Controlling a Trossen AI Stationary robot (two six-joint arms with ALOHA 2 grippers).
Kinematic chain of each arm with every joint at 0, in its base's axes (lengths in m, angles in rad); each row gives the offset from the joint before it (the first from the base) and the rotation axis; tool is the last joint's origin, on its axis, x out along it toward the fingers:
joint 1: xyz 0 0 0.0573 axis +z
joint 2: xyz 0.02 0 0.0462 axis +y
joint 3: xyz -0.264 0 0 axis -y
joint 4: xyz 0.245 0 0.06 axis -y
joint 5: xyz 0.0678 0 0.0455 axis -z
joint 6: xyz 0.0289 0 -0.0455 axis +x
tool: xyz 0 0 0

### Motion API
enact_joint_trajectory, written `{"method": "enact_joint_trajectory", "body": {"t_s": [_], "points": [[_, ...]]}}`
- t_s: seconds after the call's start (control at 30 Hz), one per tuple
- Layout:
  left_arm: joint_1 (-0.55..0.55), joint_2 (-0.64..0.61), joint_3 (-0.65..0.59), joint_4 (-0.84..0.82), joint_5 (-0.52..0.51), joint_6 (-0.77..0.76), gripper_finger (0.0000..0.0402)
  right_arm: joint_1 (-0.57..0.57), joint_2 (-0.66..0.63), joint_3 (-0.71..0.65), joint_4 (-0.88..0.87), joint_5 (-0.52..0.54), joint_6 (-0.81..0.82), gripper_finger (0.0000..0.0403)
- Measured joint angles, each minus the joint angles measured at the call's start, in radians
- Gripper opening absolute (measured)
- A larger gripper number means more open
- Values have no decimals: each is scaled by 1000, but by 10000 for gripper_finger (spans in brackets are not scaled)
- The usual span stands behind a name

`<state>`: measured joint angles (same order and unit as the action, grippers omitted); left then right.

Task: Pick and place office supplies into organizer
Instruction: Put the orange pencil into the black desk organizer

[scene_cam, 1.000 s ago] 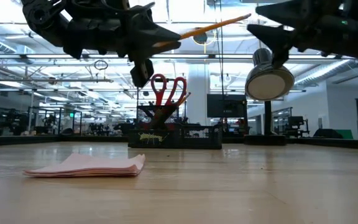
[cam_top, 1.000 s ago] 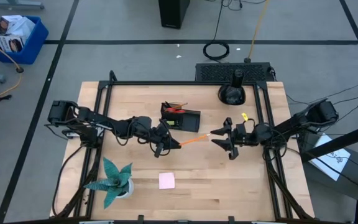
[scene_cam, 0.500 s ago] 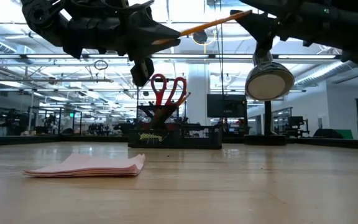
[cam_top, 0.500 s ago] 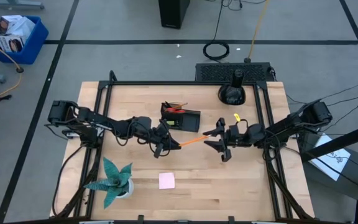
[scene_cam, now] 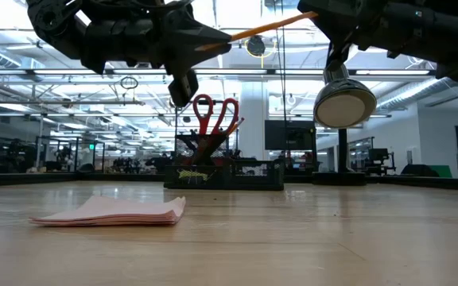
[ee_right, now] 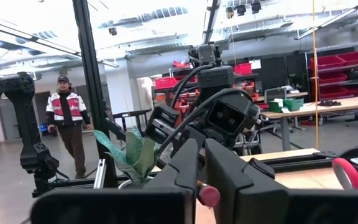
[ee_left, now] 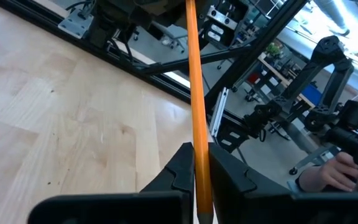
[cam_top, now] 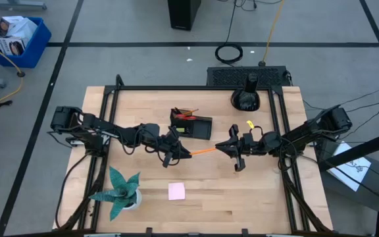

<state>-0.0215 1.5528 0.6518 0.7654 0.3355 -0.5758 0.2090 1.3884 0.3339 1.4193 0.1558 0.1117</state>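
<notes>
Both grippers are closed on one orange pencil (cam_top: 203, 151), held in the air over the middle of the table (cam_top: 262, 197). The left gripper (cam_top: 179, 151) pinches the pencil's one end, its fingers (ee_left: 182, 168) pressed to either side of the orange shaft in the left wrist view. The right gripper (cam_top: 226, 145) clamps the opposite end; in the right wrist view the pencil's pink eraser tip shows between its fingers (ee_right: 185, 165). The pencil spans the short gap between the two grippers and, seen from table height, tilts upward toward the right gripper.

The organizer (cam_top: 191, 123) stands toward the table's far edge, just beyond the left gripper, with red-handled scissors (scene_cam: 215, 113) upright in its taller section. A pink sticky-note pad (cam_top: 176, 191) lies flat near the table's near edge, beside a teal spiky plant (cam_top: 121, 189) close to the near left corner. A round black domed object (cam_top: 246, 97) sits at the far edge toward the right corner.
</notes>
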Motion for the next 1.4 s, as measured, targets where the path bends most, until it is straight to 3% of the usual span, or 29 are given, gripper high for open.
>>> {"method": "enact_joint_trajectory", "body": {"t_s": [0.3, 0.47, 0.7, 0.9, 1.23, 1.4], "points": [[0, 0, 0, 14, -16, 8, 17, 0, 0, 0, 6, -1, -23, 10], [3, 0, 0, -11, -86, 47, 88, 0, 0, 0, -8, 6, -39, 17], [54, -17, 1, -131, -51, 71, 203, 1, 0, -1, -42, 53, -77, 9], [100, -62, -13, -165, -50, 104, 256, -5, 0, -1, -68, 101, -96, 14], [170, -376, -193, -111, -146, 175, 256, -5, -31, 0, -82, 206, -165, 12], [203, -573, -334, -30, -196, 180, 254, -26, -79, 39, -193, 221, -217, 10]]}}
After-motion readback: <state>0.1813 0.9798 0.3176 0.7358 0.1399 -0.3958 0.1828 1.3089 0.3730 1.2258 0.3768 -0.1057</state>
